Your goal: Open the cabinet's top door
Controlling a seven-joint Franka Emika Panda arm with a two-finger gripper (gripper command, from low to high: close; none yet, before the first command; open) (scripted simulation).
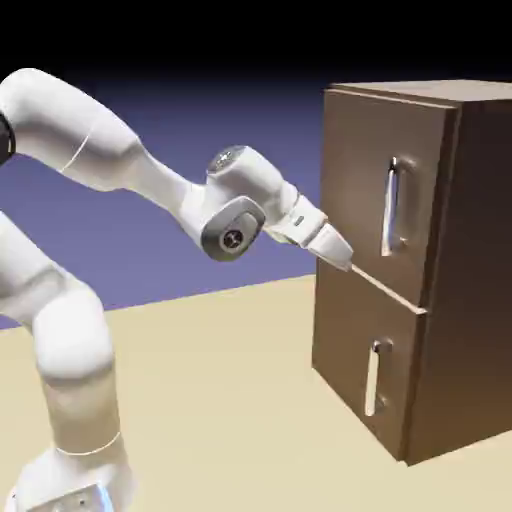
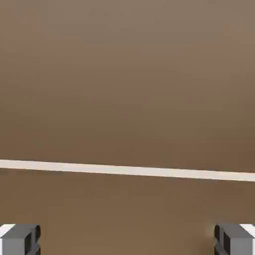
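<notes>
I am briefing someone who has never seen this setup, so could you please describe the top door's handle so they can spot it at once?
Find the tall dark brown wooden cabinet at the exterior view's right. Its front holds two stacked panels; take the larger, upper dark brown flat door. The long vertical silver bar handle stands near that door's right edge, longer and higher than the short silver handle on the lower door.

The white arm (image 1: pixel 90 150) rises at the left, bends, and reaches right, wrist tilted slightly downward. The gripper (image 1: pixel 345 260) has its 2 fingertips (image 2: pixel 20 239) spread wide, nothing between them.
</notes>
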